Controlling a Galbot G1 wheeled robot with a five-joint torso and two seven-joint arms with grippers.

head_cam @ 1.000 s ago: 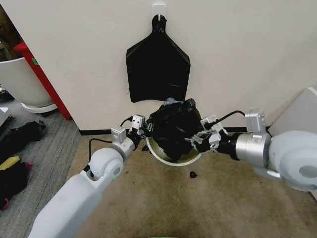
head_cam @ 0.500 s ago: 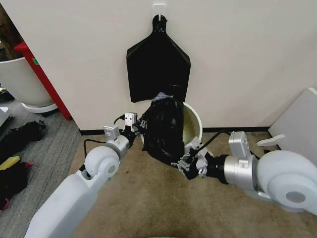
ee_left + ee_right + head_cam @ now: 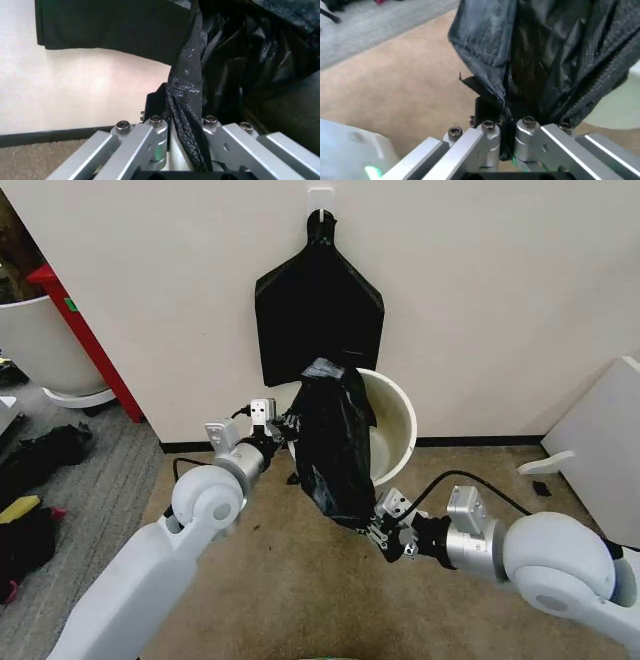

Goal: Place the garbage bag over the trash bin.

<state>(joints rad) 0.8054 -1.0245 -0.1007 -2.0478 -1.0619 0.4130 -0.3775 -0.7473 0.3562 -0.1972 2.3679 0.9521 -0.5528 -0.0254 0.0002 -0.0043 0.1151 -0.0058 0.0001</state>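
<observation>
Bin and bag were together near the wall. The trash bin was a small cream-white bucket. It stood upright, so its open mouth faced up. It sat just in front of the pale wall, above the brown carpet.

The garbage bag was thin, shiny and black, with lots of crinkles. It hung over the left part of the bin's rim and drooped down past the bottom edge. The right part of the bin's mouth was bare.

The left gripper was at the left side of the bin, up near the rim. Its two fingers were pinched tight on a twisted strip of the bag. The left wrist view showed that strip squeezed between the metal fingers.

The right gripper was lower down, in front of the bin and well above the carpet. Its fingers were squeezed together on the bottom edge of the bag. In the right wrist view the black plastic ran down into the narrow gap between the fingers.

The bag was stretched between the two grippers.

A flat bunch of black bags hung from a white hook on the wall, right above the bin.
</observation>
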